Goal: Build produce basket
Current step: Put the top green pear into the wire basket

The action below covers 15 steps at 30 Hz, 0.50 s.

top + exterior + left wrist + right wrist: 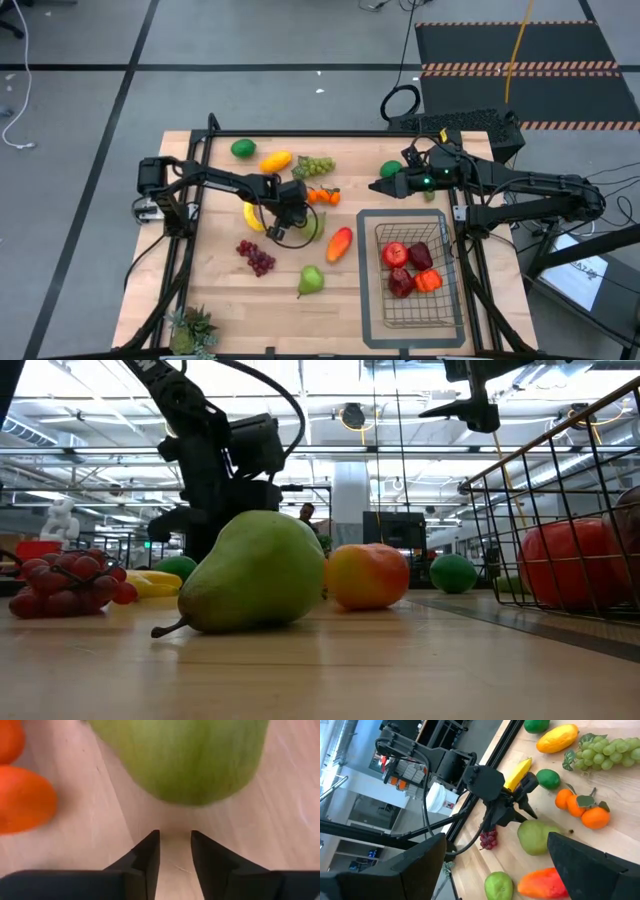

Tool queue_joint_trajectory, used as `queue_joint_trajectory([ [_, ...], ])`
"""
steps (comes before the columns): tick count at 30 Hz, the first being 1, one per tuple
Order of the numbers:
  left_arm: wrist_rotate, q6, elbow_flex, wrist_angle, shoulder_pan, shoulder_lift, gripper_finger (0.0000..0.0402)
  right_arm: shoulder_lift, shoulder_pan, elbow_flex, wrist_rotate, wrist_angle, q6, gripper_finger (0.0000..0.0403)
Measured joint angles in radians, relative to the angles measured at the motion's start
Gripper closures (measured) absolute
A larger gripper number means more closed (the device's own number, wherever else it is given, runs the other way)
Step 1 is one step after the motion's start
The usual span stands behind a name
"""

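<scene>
The pale wooden worktop [220,290] shows fine plank grain. At its five o'clock corner the basket [412,318], a rectangular dark wire grid, holds glossy red and orange produce [410,268]. The left claw [293,218], matte black, sits near the worktop's centre with its fingers [150,855] drawn narrow on nothing, a smooth green pear [185,755] just ahead of their tips. The right claw [373,187] hovers at one o'clock, spread wide and empty. Loose around them lie a stemmed green pear [255,572], a red-orange mango [339,243], knobbly green grapes [314,165], red grapes [256,257], leafy oranges [582,807] and a yellow banana [253,217]. No lettering is legible.
</scene>
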Motion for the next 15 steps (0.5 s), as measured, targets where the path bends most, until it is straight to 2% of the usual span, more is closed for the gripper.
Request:
queue_joint_trajectory([
  [5,0.051,-0.167,0.0,-0.004,-0.009,-0.038,0.0304,0.0,0.0,0.0,0.0,0.0,0.003,0.0062],
  [10,0.054,-0.487,0.0,-0.059,-0.009,-0.126,0.0304,0.0,0.0,0.0,0.0,-0.001,0.003,0.0062],
  [15,0.028,-0.797,0.0,-0.089,-0.002,-0.267,0.0305,0.0,0.0,0.0,0.0,-0.007,-0.008,0.0062],
])
